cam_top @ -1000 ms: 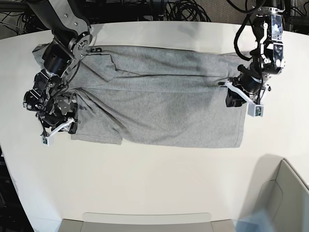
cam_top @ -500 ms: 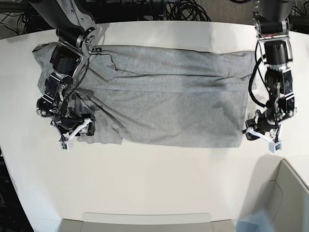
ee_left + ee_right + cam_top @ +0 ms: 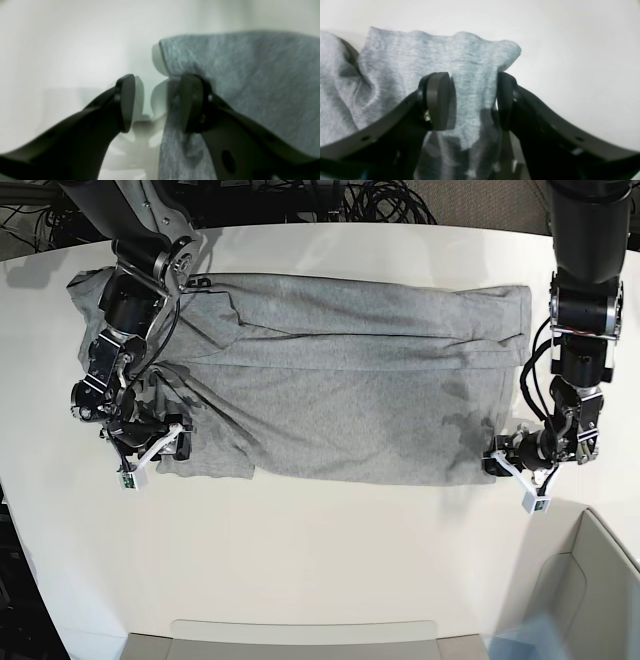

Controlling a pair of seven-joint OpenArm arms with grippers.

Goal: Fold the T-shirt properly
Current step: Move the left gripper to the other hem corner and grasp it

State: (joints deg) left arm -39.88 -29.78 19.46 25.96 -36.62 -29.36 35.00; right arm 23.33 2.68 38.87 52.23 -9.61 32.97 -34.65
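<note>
On the white table point(image 3: 320, 560), both tools straddle T-shirt point(image 3: 340, 390) corners.

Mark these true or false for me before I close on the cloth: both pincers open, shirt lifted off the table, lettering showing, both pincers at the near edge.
1. Both pincers, left and right, are open. True.
2. The T-shirt hangs lifted off the table. False: it lies spread on it.
3. Black lettering shows. False: only plain grey is visible.
4. Both pincers sit at the shirt's near corners. True.
</note>
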